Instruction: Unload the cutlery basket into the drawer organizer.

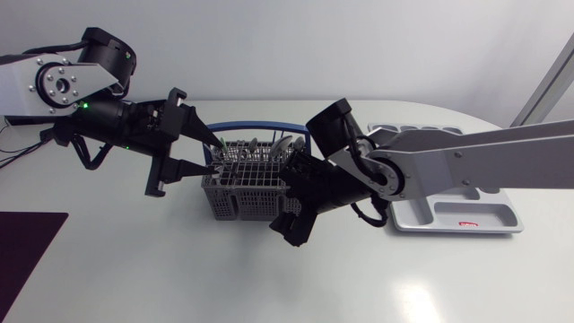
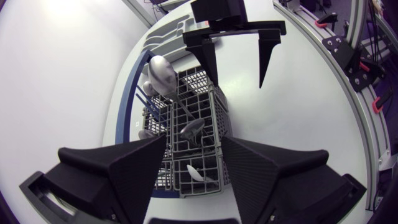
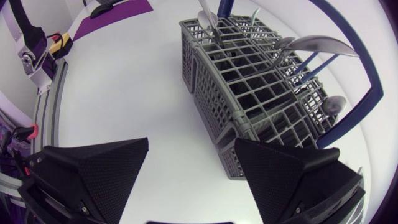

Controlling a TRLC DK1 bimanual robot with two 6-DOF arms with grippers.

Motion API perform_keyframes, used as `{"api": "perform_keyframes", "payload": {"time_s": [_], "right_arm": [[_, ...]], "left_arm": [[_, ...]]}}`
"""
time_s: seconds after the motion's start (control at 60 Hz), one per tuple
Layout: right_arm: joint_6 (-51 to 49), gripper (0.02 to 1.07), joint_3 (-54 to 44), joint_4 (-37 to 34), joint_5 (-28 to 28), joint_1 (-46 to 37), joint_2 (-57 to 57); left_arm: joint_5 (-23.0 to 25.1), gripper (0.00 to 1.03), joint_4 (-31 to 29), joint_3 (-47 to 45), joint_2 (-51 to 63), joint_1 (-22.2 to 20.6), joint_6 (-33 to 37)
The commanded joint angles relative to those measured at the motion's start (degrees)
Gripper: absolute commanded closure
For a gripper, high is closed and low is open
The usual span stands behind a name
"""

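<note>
White table [image 1: 134, 269], grey cutlery basket [image 1: 240, 199] at its middle, pale drawer organizer [image 1: 466, 217] to the right, dark purple mat [image 1: 27, 247] at left edge

We see the cutlery basket [image 1: 242, 193] as a matt grey plastic lattice under a smoother, faintly glossy blue handle [image 1: 260, 123], while the spoons [image 3: 323, 45] are polished metal, bright with reflections. The drawer organizer [image 1: 453, 226] looks like smooth pale grey plastic with a soft sheen, and the white table [image 1: 134, 260] is smooth enough to throw back glare. Our left gripper [image 2: 194, 140] and right gripper [image 3: 191, 148] are matt black, their fingers [image 3: 93, 174] finely grained, and our arm links [image 1: 484, 152] read as satin silver-grey metal.
</note>
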Motion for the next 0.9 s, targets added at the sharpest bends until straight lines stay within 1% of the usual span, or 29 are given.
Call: {"api": "perform_keyframes", "payload": {"time_s": [0.0, 0.233, 0.45, 0.65, 0.733, 0.883], "right_arm": [[-1.1, 0.07, 0.4, 0.7, 0.4, 0.2, 1.0], [-1.4, 0.07, 0.3, 0.8, 0.4, 0.1, 1.2], [-1.5, 0.07, 0.2, 0.9, 0.4, 0.2, 1.4], [-1.7, 0.07, 0.1, 0.9, 0.4, 0.3, 1.2], [-1.7, 0.07, 0.1, 0.8, 0.4, 0.3, 1.2], [-1.8, 0.07, 0.0, 0.9, 0.4, 0.3, 1.2]], "left_arm": [[-0.7, 0.45, -1.7, 3.1, 1.2, -0.9, 2.8], [-4.8, 0.45, -6.0, 5.8, 2.2, -2.6, 5.1], [-9.4, 0.45, -7.7, 7.1, 3.0, -4.4, 5.0], [-10.6, 0.46, -9.2, 8.3, 3.1, -5.3, 3.7], [-10.6, 0.56, -9.7, 8.5, 2.9, -5.7, 3.6], [-10.8, 0.7, -10.1, 8.8, 2.9, -6.1, 3.6]]}}
